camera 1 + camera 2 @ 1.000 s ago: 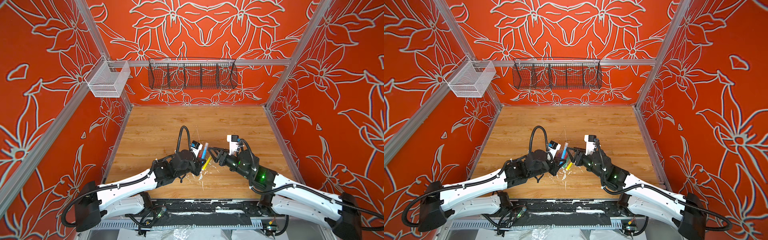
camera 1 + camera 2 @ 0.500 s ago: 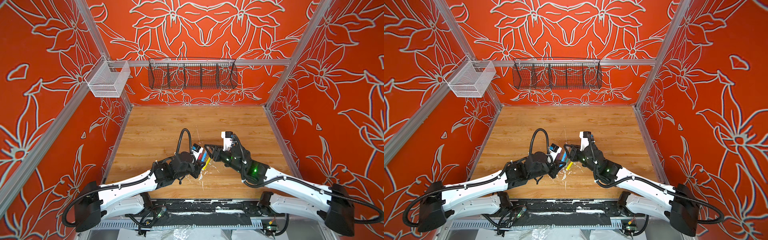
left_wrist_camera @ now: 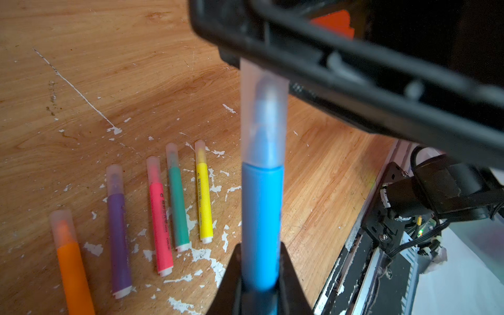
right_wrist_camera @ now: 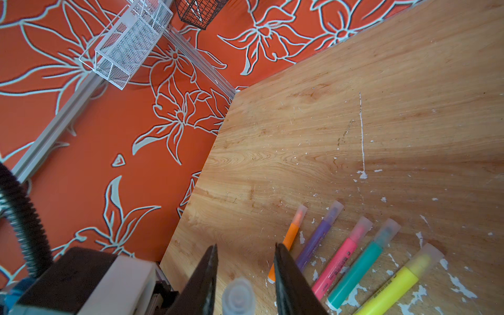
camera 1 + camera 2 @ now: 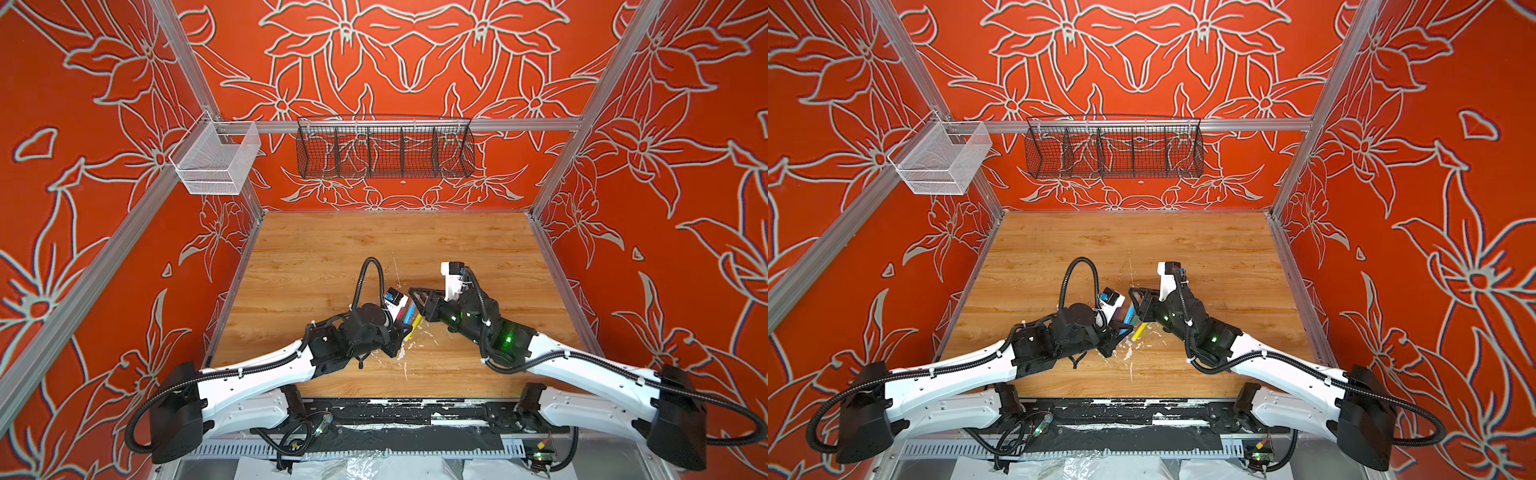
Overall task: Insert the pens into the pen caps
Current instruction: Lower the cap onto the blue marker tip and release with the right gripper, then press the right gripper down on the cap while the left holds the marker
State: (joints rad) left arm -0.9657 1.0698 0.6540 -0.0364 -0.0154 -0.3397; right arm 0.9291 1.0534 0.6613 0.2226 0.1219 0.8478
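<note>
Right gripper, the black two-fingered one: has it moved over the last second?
Yes. The right gripper has shifted left, nearer the thin white paint streak on the wooden table and the blue marker pen.

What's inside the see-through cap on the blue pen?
The tip of the blue pen shows through the clear cap. The cap's far end is covered by the right tool, so nothing can be seen there.
</note>
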